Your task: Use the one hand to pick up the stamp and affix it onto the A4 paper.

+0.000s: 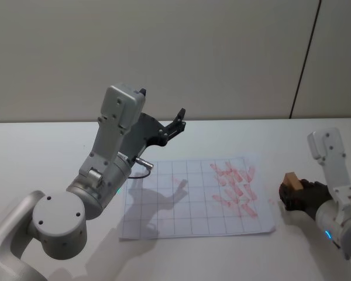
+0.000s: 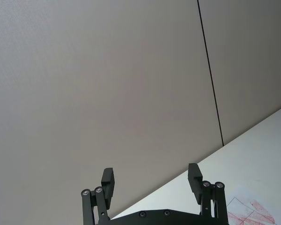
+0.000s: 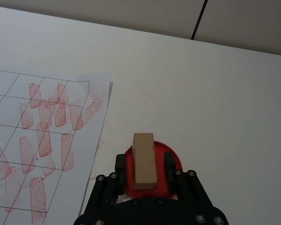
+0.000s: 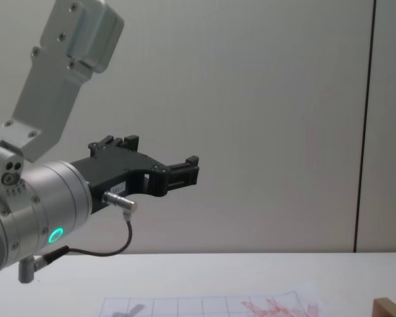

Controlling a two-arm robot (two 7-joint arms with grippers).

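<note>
Right black two-finger gripper open around light-brown wooden block stamp, red round pad beneath, white gridded A4 paper just beside, left gripper raised, fingers apart

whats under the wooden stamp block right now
A round red ink pad on the white table sits below the light-brown wooden stamp block, which the black right gripper brackets. The block covers the pad's centre, so contact can't be judged.

My right claw holds its black fingers open around the stamp, directly over a red round pad on the white worktop. The A4 paper, red marks scattered over the right of its grid, lies just beside it.
</note>
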